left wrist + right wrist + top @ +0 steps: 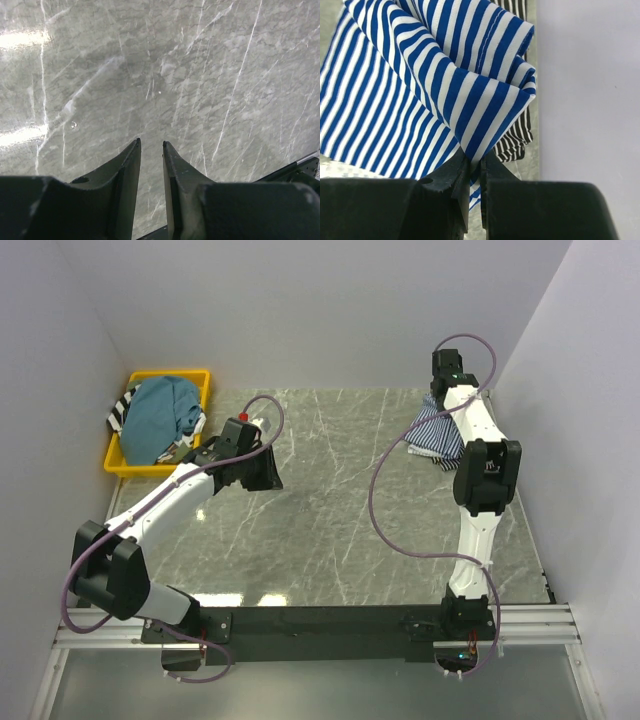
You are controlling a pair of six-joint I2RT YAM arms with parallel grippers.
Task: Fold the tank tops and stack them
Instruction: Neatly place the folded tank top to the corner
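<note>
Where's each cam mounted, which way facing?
Top external: above, behind the bases, looking down at the marble table; left arm, right arm show.
Left wrist: down at bare marble; open, empty left gripper shows.
Right wrist: at the blue-and-white striped tank top pinched in the right gripper.
Shared: top external also sees that top.

Top view: the bin (130, 469) is placed in the upper left of the frame, at the far left corner of the table (330, 530). A heap of tops (160, 418) is held in it, with one lying at its left rim. The left gripper (151, 145) is found just right of the bin, over bare table, with nothing between its fingers.

In the upper right, beside the wall (590, 75), the upper top (395, 100) is laid on the lower top (516, 142), which is exposed at the front edge. Right wrist view: the right gripper (476, 167) is seen at lower centre, with a fold of the upper top lodged between its fingers.
</note>
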